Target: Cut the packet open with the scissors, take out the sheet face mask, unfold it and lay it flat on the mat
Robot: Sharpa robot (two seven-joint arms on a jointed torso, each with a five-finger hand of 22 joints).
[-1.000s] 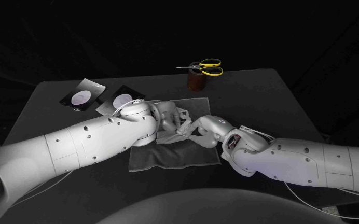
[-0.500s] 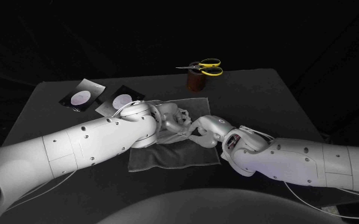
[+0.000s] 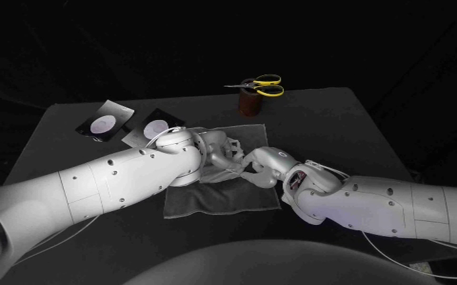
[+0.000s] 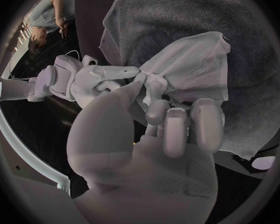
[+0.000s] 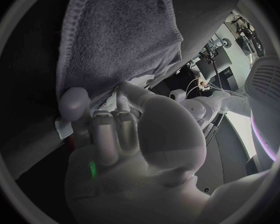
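Observation:
Over the grey mat [image 3: 221,200] my two hands meet. The left hand [image 3: 217,148] and the right hand [image 3: 257,164] both pinch the crumpled white sheet mask [image 3: 221,175], which hangs bunched between them just above the mat. In the left wrist view the mask [image 4: 193,67] fans out from my left hand's fingertips [image 4: 177,127] over the mat [image 4: 177,15], and the right hand [image 4: 96,79] grips its gathered end. The right wrist view has the right hand [image 5: 121,134] above the mat [image 5: 121,35]. The yellow-handled scissors [image 3: 259,86] rest on a brown cup [image 3: 250,103] at the back.
Two dark packet pieces [image 3: 103,124] [image 3: 155,126], each with a pale round patch, lie at the back left of the black table [image 3: 333,126]. The cup with the scissors stands behind the mat, away from both hands.
Both hands have shifted only slightly, staying together over the mat with the mask between them. Scissors and packet pieces have not moved.

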